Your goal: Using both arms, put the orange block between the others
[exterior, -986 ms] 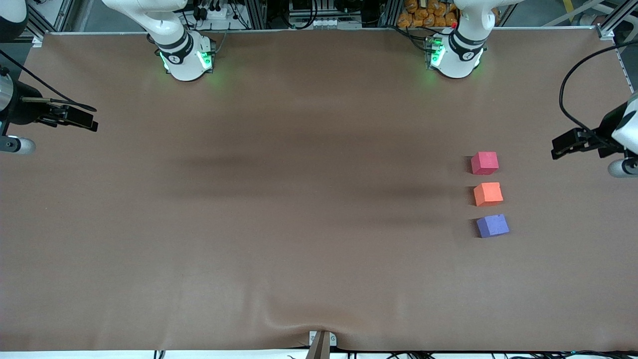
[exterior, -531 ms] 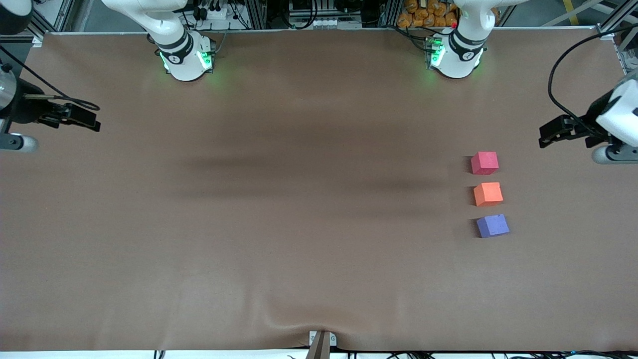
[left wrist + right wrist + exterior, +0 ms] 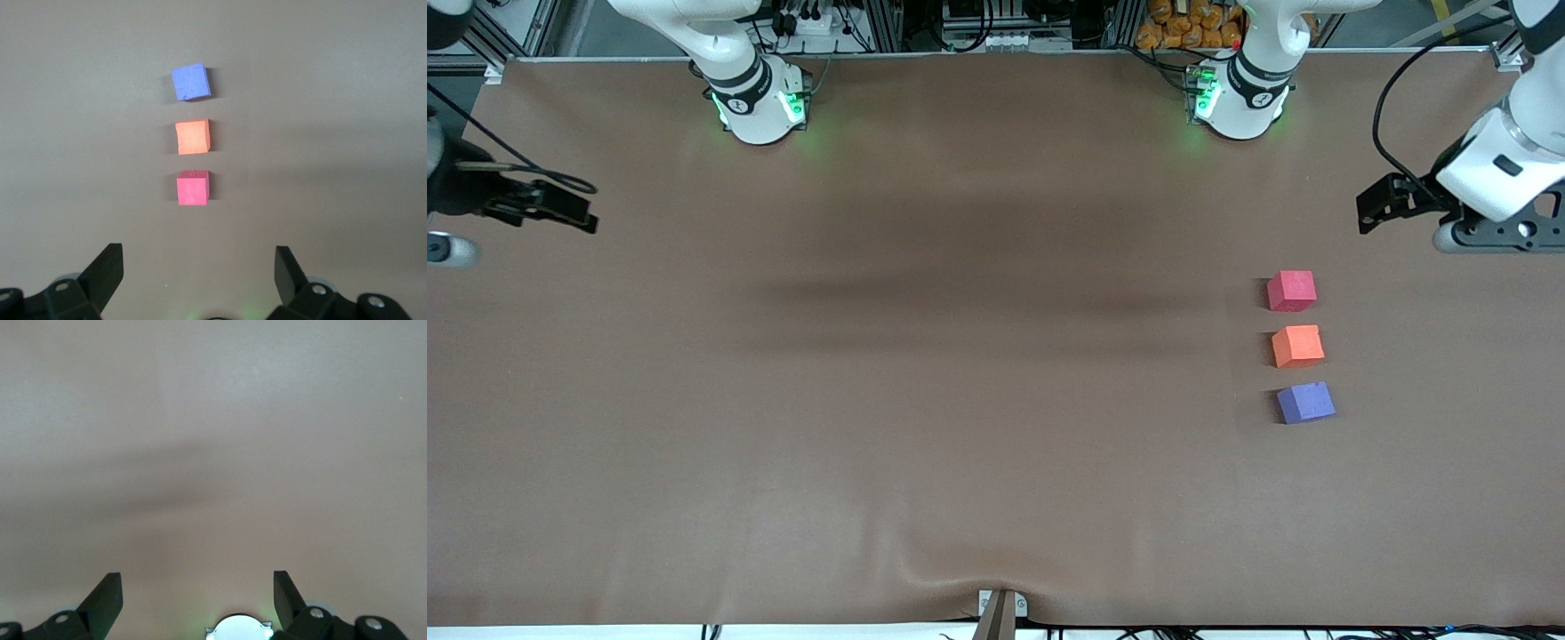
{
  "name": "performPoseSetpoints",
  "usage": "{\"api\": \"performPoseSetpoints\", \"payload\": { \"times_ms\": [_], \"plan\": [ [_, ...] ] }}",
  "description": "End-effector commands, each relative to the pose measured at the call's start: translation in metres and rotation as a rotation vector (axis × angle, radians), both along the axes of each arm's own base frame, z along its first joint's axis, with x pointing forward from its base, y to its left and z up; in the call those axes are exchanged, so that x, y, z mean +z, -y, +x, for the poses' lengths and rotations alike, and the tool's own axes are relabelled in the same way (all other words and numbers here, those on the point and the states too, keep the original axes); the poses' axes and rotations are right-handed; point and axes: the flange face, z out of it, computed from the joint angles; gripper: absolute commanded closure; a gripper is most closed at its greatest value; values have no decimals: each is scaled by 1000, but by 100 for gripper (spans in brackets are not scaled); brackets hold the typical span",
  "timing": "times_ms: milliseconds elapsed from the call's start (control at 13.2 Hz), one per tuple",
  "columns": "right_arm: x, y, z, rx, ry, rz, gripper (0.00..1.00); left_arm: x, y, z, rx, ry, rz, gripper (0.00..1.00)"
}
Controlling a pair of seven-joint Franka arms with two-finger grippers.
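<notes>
Left gripper (image 3: 1371,210) has swung inward over table's (image 3: 960,400) left-arm end, jaws spread, empty. Right gripper (image 3: 574,213) hangs over right-arm end, spread, empty. Orange block (image 3: 1297,346) sits between red-pink cube (image 3: 1291,291) and purple-blue cube (image 3: 1305,402). No legible writing. Right wrist view shows bare cloth only; left wrist view shows all three cubes.

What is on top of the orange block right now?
Nothing: the orange block has a bare top and sits on the table between the red-pink block and the purple block. Its underside is hidden.
</notes>
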Motion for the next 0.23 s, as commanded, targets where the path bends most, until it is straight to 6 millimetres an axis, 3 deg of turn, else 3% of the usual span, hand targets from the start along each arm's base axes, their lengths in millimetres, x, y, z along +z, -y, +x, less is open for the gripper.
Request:
{"api": "performPoseSetpoints", "payload": {
  "times_ms": [0,152],
  "plan": [
    [1,20,-5,-28,-24,-13,0,9,-10,-6,10,29,-17,0],
    [2,22,-6,-26,-27,-40,0,13,-12,-7,18,31,-17,0]
  ]
}}
